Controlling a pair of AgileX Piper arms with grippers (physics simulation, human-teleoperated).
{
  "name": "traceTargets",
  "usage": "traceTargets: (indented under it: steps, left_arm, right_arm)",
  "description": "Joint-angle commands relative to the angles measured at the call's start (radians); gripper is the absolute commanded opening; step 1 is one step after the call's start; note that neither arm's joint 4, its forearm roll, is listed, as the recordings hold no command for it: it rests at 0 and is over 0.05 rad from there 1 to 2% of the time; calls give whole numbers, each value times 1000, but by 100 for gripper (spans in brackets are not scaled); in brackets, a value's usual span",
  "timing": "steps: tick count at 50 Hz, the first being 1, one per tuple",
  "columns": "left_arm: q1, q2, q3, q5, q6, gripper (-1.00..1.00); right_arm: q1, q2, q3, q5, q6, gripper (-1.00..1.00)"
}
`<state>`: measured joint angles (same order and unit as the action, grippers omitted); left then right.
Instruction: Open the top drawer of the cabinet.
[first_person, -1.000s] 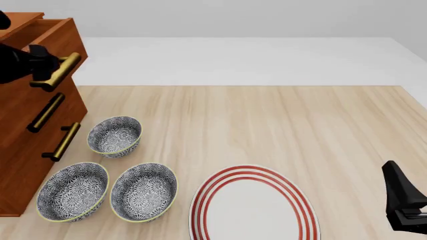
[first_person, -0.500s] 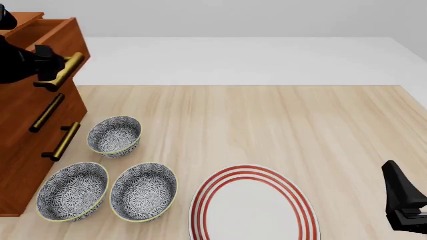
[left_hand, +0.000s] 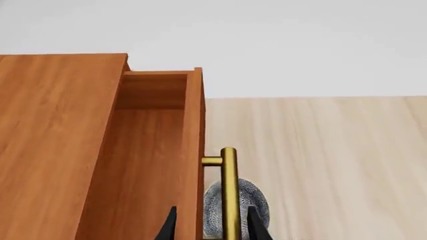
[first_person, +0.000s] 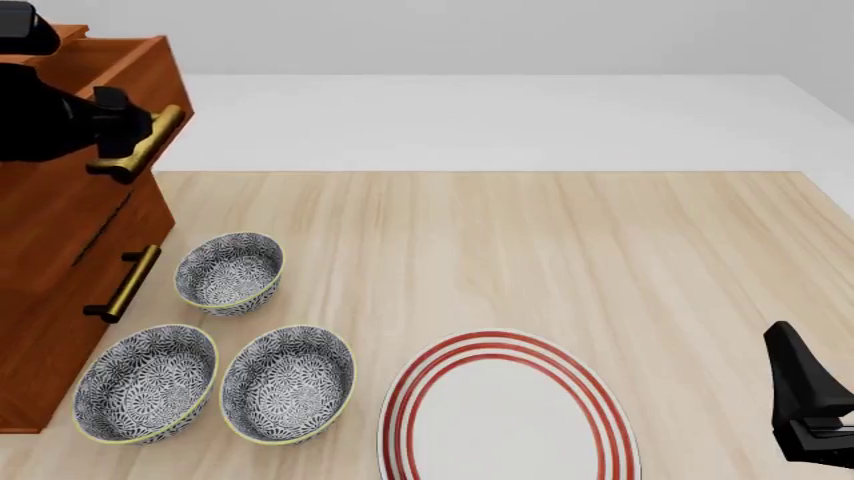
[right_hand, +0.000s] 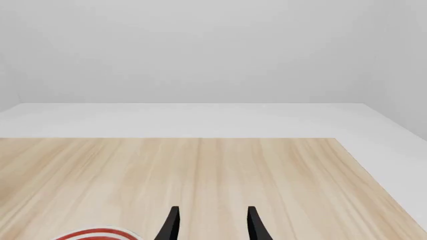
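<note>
The cabinet (first_person: 47, 320) stands at the table's left edge. Its top drawer (first_person: 147, 72) is pulled partly out, and its bare inside shows in the left wrist view (left_hand: 150, 155). My left gripper (first_person: 118, 128) is shut on the drawer's brass bar handle (first_person: 144, 145). In the left wrist view the handle (left_hand: 229, 195) runs between the fingers (left_hand: 257, 227). My right gripper (first_person: 807, 400) is open and empty at the table's near right corner, far from the cabinet. Its fingertips (right_hand: 255, 225) stand apart over bare wood.
Three patterned bowls (first_person: 230, 272) (first_person: 147, 382) (first_person: 287, 382) sit just right of the cabinet's base, below the drawer. A red-striped plate (first_person: 501, 410) lies near the front middle. The bottom drawer's handle (first_person: 130, 283) shows; the open drawer hides the middle one.
The top drawer has slid further out of the cabinet with my left gripper on its handle. It now covers the middle drawer's handle. The right arm has not moved.
</note>
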<state>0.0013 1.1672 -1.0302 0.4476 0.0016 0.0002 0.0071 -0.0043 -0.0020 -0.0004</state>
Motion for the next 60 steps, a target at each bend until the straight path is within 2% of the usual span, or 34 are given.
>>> traceTargets:
  steps: [1,18,60]
  left_arm:
    - [-50,96,-3,41,30,100]
    - [-73,113,-78,102,53,100]
    - [-168,108,-54,97,6,100]
  right_arm:
    - [0,0,0,0,0,100]
    - [0,0,0,0,0,100]
    - [0,0,0,0,0,100]
